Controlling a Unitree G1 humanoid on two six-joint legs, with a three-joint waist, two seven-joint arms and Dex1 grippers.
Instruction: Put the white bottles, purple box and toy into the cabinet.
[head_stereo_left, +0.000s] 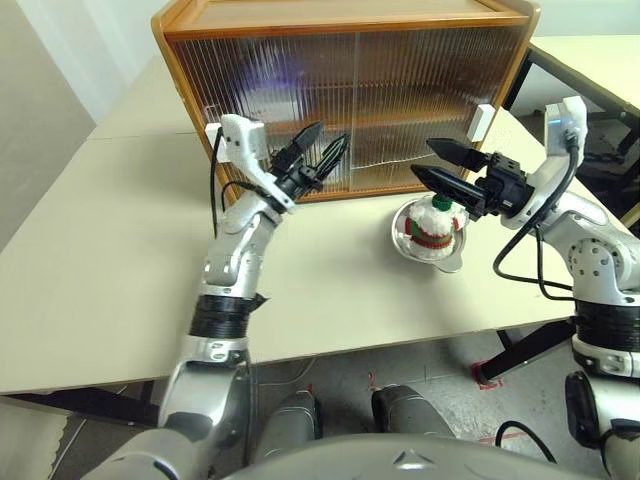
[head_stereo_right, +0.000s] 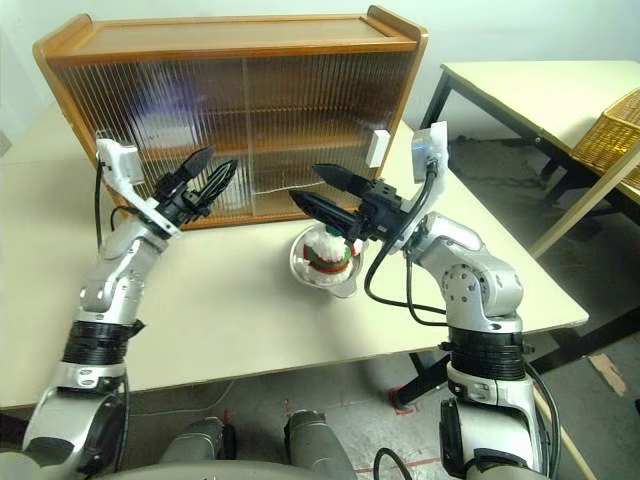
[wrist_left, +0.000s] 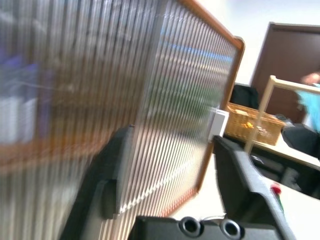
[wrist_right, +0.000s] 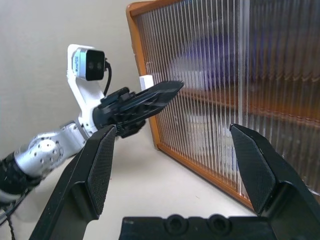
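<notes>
Toy: a small fluffy white knitted figure (head_stereo_left: 433, 222) with red and green bands is seated in a shiny steel bowl (head_stereo_left: 407, 243) on the pale table (head_stereo_left: 120, 250), just in front of the cabinet's right half.
Cabinet: the large brown wooden cabinet (head_stereo_left: 345, 17) is stood at the back of the table; both ribbed translucent sliding doors (head_stereo_left: 270, 100) are drawn shut, with a white handle (head_stereo_left: 481, 121) seen at the right edge and an inner shelf showing dimly through the ribs.
Purple box: a purple blur (wrist_right: 210, 57) is made out behind the ribbed door, inside the cabinet.
White bottles: pale shapes (wrist_left: 17, 120) are glimpsed through the door; they cannot be told for certain.
Right gripper: the right gripper (head_stereo_left: 440, 165) is held just above the toy, its two black fingers spread wide apart with nothing between them.
Left gripper: the left gripper (head_stereo_left: 322, 145) is raised close before the left door, its fingers parted and empty.
Surroundings: a wicker basket (head_stereo_right: 612, 135) is seen on a second table to the right.
</notes>
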